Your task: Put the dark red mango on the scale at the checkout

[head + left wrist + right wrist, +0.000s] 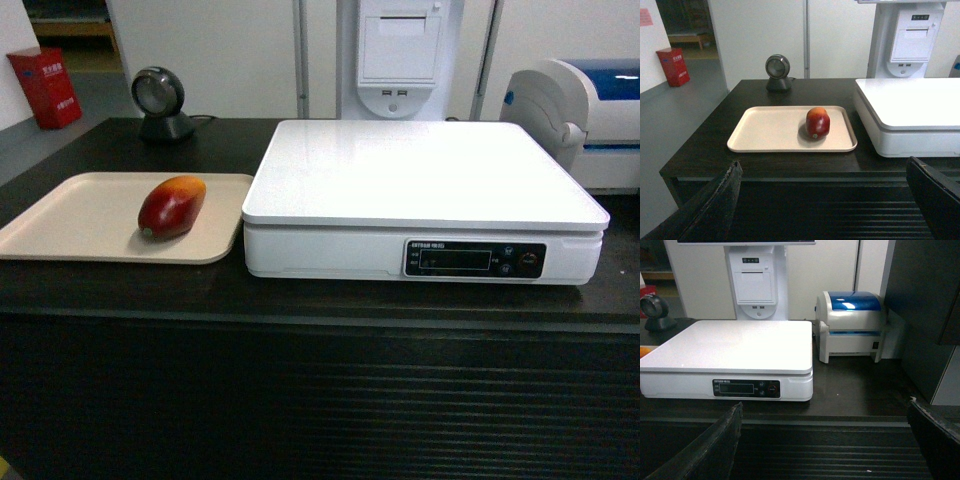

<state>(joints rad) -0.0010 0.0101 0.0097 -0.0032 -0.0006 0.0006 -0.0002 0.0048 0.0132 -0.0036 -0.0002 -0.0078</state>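
Dark red mango (172, 207) lies on beige tray (60, 235) — beside the scale (420, 180).

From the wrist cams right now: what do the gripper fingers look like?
Only the fingers show. Left gripper: two dark, near-black fingers with worn, scuffed edges. Right gripper: the same dark fingers, edges lightly frayed. No cables or markings visible; arms are out of view.

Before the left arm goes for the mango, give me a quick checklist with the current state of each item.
1. Dark red mango lying free on the beige tray, nothing on top: ok.
2. Scale platform bare to receive it: ok.
3. Left gripper open, empty: ok.
4. Right gripper open, away from the mango: ok.
5. Barcode scanner stands behind the tray, off the likely path: ok.
6. Scale display powered on: cannot tell.
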